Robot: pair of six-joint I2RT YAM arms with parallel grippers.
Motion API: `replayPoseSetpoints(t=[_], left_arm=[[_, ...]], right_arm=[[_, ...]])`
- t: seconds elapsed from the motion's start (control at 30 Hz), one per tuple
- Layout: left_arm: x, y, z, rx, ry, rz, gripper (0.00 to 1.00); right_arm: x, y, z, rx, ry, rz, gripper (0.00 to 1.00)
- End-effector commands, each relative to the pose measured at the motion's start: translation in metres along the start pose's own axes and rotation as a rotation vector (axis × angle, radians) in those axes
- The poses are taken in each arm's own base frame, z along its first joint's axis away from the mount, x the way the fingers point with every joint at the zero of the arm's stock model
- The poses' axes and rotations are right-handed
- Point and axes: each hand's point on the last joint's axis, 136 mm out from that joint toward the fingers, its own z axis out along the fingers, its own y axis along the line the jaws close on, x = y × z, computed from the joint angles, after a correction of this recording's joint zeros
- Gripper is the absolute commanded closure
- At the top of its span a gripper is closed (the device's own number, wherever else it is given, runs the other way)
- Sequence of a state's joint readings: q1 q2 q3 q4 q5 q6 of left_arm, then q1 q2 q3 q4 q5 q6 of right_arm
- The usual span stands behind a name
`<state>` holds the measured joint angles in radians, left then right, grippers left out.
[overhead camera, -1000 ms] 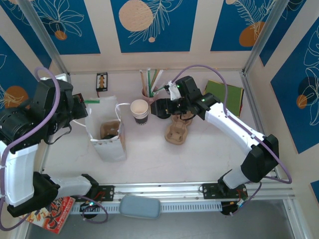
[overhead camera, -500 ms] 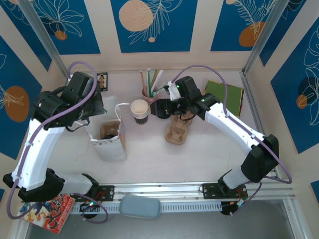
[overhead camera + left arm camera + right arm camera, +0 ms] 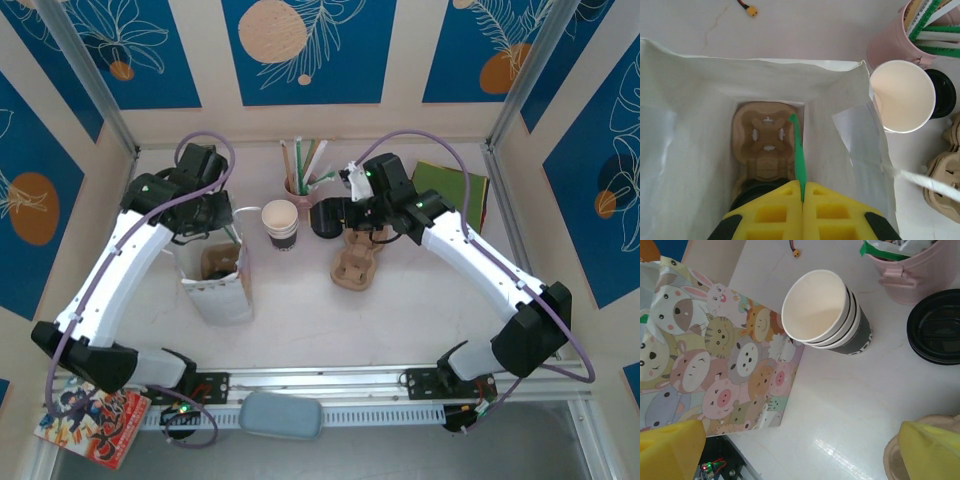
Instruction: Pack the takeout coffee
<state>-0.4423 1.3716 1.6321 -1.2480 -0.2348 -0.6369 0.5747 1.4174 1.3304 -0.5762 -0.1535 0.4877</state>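
Blue leaf-patterned wall panels (image 3: pixel 300 50); pale table (image 3: pixel 300 320), perhaps marbled; metal rail (image 3: pixel 340 378) along near edge.

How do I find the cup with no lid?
Look for the tall white paper bag on the left. Right of it stands a small paper cup with dark stripes. It is open and empty, unlike the flat black lid nearby.

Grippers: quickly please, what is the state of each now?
Left gripper: closed on a green straw.
Right gripper: open, holding nothing.

Lidless cup (image 3: pixel 820 307) beside pink holder (image 3: pixel 920 270); loose black lid (image 3: pixel 935 332) near cardboard carrier (image 3: pixel 357 265); green straw (image 3: pixel 799 160) in white bag (image 3: pixel 690 125).
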Motion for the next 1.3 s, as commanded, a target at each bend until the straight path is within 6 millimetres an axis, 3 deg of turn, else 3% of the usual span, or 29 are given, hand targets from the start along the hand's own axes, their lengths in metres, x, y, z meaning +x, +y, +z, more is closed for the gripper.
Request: replayPoseSetpoints(t=[0.0, 0.1, 0.17, 0.23, 0.47, 0.63, 0.8, 1.0, 1.27], left_arm=[[-0.002, -0.006, 0.014, 0.030, 0.020, 0.007, 0.91], [-0.001, -0.004, 0.020, 0.018, 0.035, 0.002, 0.80], [-0.002, -0.002, 0.020, 0.015, 0.033, -0.001, 0.67], [-0.003, 0.001, 0.018, 0.012, 0.032, -0.008, 0.62], [-0.017, -0.001, -0.002, 0.038, -0.005, -0.017, 0.36], [-0.033, -0.017, -0.019, 0.112, -0.043, 0.004, 0.00], [-0.053, -0.030, -0.034, 0.164, -0.088, 0.039, 0.00], [-0.080, -0.063, -0.042, 0.280, -0.131, 0.091, 0.00], [-0.088, -0.115, -0.038, 0.519, -0.135, 0.182, 0.00]], right_arm=[[0.003, -0.004, -0.008, 0.017, -0.003, 0.011, 0.01], [0.003, -0.007, -0.009, 0.025, -0.005, 0.018, 0.01], [0.002, -0.009, -0.008, 0.031, -0.003, 0.025, 0.01], [0.001, -0.012, -0.007, 0.038, -0.003, 0.032, 0.01], [-0.007, -0.027, -0.006, 0.100, -0.007, 0.074, 0.01], [-0.017, -0.044, -0.008, 0.169, -0.014, 0.104, 0.01], [-0.031, -0.079, -0.017, 0.304, -0.031, 0.171, 0.01], [-0.049, -0.135, -0.031, 0.509, -0.024, 0.243, 0.01], [-0.067, -0.213, -0.045, 0.673, 0.026, 0.381, 0.05]])
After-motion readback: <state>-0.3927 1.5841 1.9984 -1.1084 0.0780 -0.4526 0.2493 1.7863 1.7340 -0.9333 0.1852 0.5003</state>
